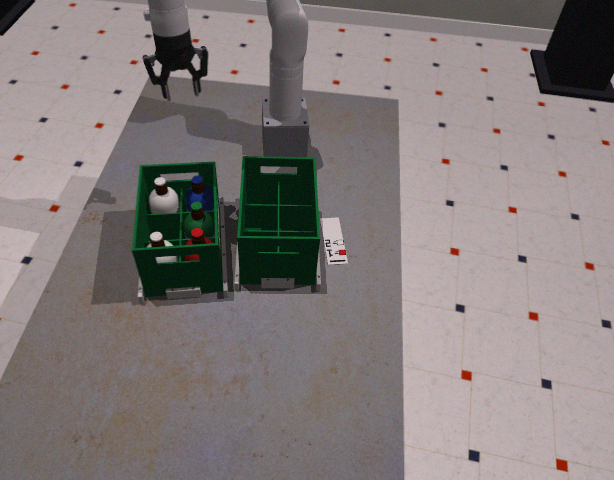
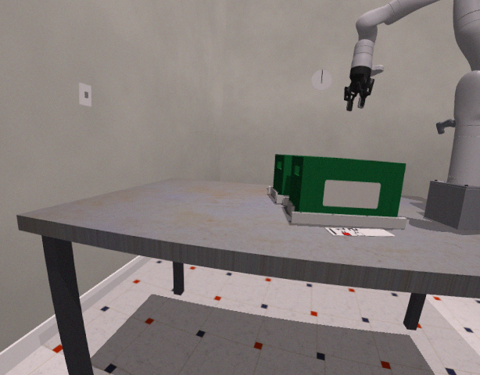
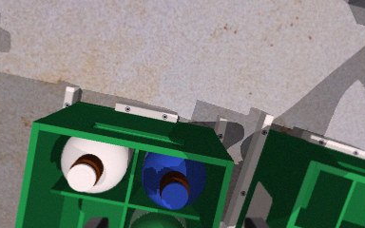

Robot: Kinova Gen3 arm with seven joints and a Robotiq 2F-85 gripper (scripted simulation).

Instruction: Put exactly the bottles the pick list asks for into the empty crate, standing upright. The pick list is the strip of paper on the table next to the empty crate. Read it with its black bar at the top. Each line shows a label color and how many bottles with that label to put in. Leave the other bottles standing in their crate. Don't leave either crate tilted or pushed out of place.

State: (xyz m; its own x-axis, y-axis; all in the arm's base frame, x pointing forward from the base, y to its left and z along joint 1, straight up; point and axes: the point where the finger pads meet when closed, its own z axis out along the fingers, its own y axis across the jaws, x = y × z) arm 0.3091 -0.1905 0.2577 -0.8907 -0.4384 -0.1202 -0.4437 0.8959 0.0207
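Observation:
My gripper point(image 1: 181, 93) point(image 2: 354, 105) is open and empty. It hangs high above the back left of the table point(image 1: 193, 387) point(image 2: 151, 209), behind the full crate. The full green crate point(image 1: 178, 276) point(image 3: 42, 180) holds two white-label bottles point(image 1: 163, 197) point(image 1: 157, 241), a blue one point(image 1: 197, 190) point(image 3: 172, 180), a green one point(image 1: 196, 217) and a red one point(image 1: 196, 238). One white bottle also shows in the wrist view point(image 3: 94, 163). The empty green crate point(image 1: 276, 266) point(image 2: 309, 181) point(image 3: 275, 166) stands to its right. The pick list point(image 1: 334, 240) point(image 2: 360, 232) lies to the right of it, with a white and a red swatch.
The arm's grey base point(image 1: 285, 129) point(image 2: 454, 203) stands just behind the empty crate. White rails point(image 2: 345, 219) hold each crate in place. Black pillars point(image 1: 581, 46) stand on the floor beyond the table.

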